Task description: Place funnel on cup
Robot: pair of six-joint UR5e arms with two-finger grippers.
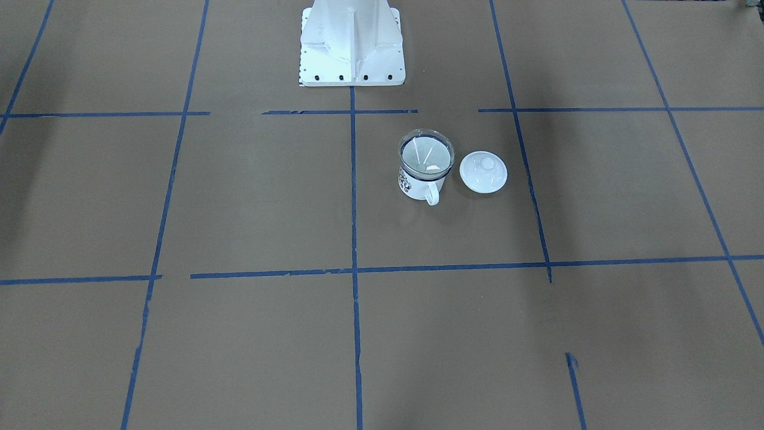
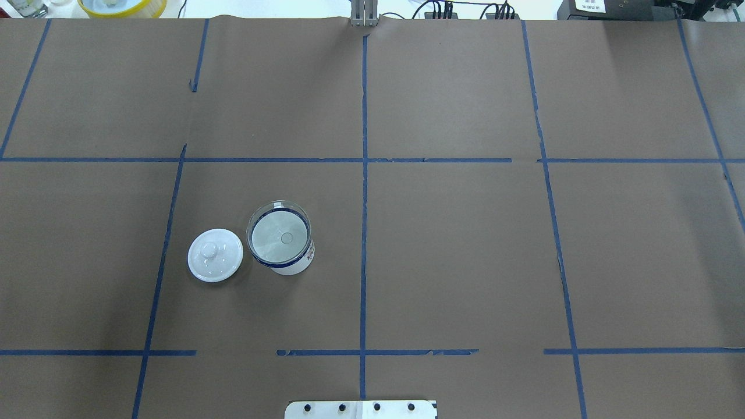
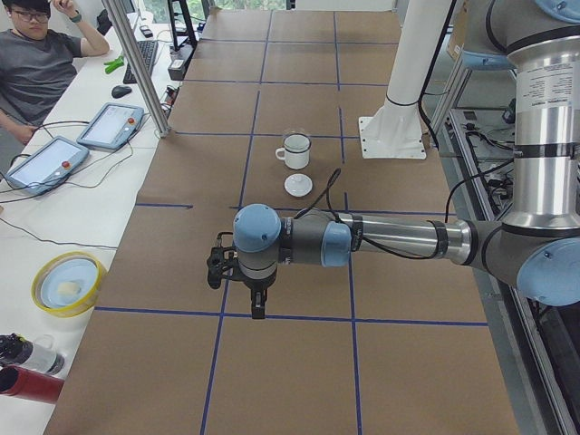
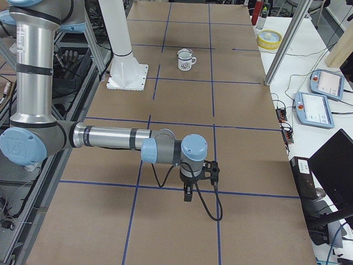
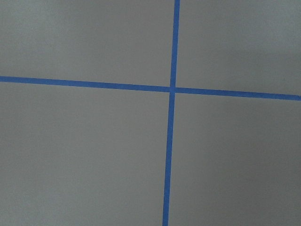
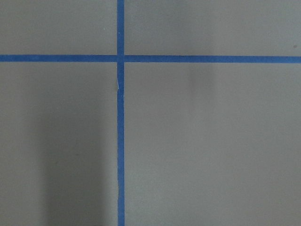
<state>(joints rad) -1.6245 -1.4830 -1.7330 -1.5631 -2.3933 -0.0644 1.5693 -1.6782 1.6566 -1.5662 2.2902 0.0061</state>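
Note:
The clear funnel (image 1: 426,154) sits in the mouth of the white mug (image 1: 416,183) with the dark blue rim, just right of the centre tape line in the front-facing view. In the overhead view the funnel (image 2: 279,234) covers the cup (image 2: 295,265), stem down. The pair also shows far off in the exterior left view (image 3: 294,150) and the exterior right view (image 4: 186,61). My left gripper (image 3: 258,306) hangs over bare table at the near end, far from the cup. My right gripper (image 4: 188,194) hangs likewise at the other end. Whether either is open, I cannot tell.
A round white knobbed lid (image 1: 483,172) lies flat beside the mug, apart from it, and shows in the overhead view too (image 2: 215,255). The white robot pedestal (image 1: 352,48) stands behind. A side bench holds a yellow bowl (image 3: 68,283) and tablets (image 3: 111,125). An operator (image 3: 36,68) sits there.

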